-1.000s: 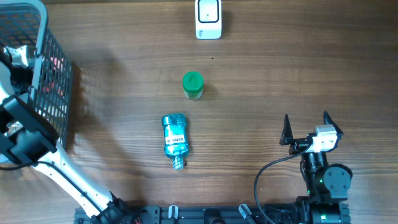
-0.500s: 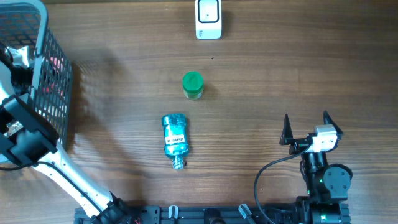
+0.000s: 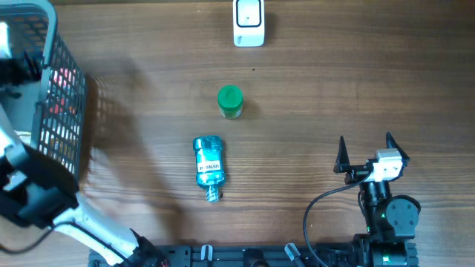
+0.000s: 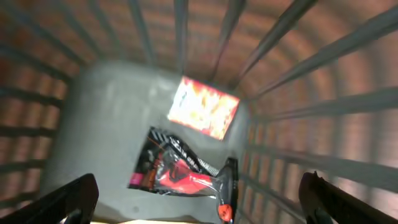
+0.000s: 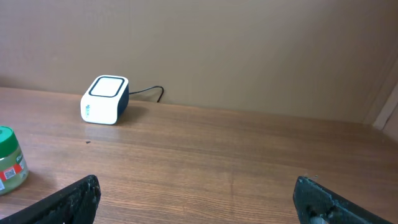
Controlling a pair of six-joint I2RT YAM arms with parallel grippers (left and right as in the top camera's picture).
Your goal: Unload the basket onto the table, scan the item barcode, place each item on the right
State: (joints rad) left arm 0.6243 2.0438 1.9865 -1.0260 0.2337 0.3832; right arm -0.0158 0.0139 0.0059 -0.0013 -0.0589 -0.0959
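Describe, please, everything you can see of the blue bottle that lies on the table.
The bottle looks like clear blue plastic and carries a blue and white label with dark lettering. It lies on its side on the wooden table. Its narrow neck points toward the robot's edge and its wide base points toward the green-lidded jar, which stands apart from it. Only the table touches it. It shows only in the overhead view.

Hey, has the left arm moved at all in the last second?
Yes. In the overhead view the left arm has shifted toward the near table edge, its dark block now lying below the wire basket's near corner.
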